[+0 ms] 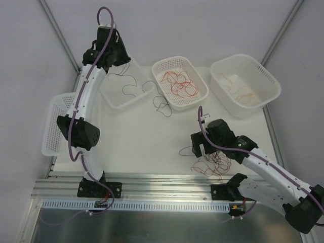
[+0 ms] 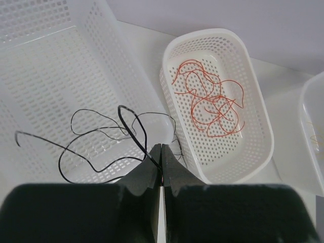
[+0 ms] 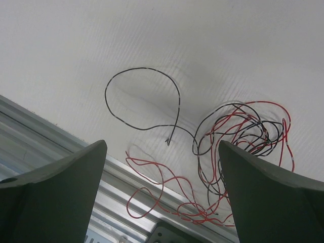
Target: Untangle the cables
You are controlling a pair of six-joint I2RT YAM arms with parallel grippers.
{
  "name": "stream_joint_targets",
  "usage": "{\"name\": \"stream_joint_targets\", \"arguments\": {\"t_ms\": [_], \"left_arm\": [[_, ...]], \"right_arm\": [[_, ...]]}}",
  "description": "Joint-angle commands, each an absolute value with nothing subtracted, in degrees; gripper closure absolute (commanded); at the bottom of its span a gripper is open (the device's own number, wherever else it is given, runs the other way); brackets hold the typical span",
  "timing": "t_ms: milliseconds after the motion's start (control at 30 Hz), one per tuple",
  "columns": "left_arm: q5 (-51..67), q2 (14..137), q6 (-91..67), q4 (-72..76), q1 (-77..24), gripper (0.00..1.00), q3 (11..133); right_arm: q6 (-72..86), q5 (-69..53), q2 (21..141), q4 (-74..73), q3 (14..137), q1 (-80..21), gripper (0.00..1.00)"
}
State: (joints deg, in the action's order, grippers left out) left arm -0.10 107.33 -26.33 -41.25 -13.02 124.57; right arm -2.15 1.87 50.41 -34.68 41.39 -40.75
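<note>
Left fingers pinch a black cable, clear only from the wrist.

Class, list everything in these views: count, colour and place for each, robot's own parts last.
baskets: four, white, three across the far side, one at left edge.
orange-red cables: several, in the middle basket.
orange cables: few, in the right basket.
black cables: few, across the basket below the left hand.
tangle: one, red and black, near edge.
table: one, white.
left hand: one, black, shut on a black cable.
right hand: one, black, open by the tangle.
</note>
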Motion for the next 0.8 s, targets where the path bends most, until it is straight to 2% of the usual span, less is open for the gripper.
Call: {"name": "stream_joint_targets", "arguments": {"t_ms": [0,200,333,367,433,467,567,767], "left_arm": [[0.88,113.19,-21.89,-41.66,-12.13,1.0,129.1],[-5.26,123.91,-17.06,-38.24,-11.34,0.97,130.34],[-6.06,124.63,-16.35,-37.79,-11.34,0.72,129.38],[-5.8,123.93,-17.57,-37.62,-11.34,0.53,127.63],[-4.31,120.42,-18.54,-37.18,-11.51,0.33,125.34],[-3.87,119.02,-19.94,-36.39,-11.6,0.18,122.55],[-3.69,113.83,-22.14,-35.77,-13.0,0.02,117.27],[-5.36,105.48,-28.55,-35.51,-20.64,0.01,106.38]], "right_arm": [[-1.85,1.23,51.5,-33.84,42.36,-40.96,0.03],[-2.02,1.32,51.42,-34.1,42.45,-41.04,0.03],[-2.55,1.84,50.89,-34.98,42.54,-40.96,0.03],[-2.55,1.93,50.63,-35.24,42.63,-41.04,0.03],[-2.64,2.11,50.36,-35.24,42.54,-40.96,0.03],[-2.64,2.11,50.1,-35.24,42.63,-41.04,0.03],[-2.55,1.93,49.66,-35.16,42.63,-40.96,0.03],[-2.46,2.55,47.38,-36.03,42.54,-41.04,0.03]]}}
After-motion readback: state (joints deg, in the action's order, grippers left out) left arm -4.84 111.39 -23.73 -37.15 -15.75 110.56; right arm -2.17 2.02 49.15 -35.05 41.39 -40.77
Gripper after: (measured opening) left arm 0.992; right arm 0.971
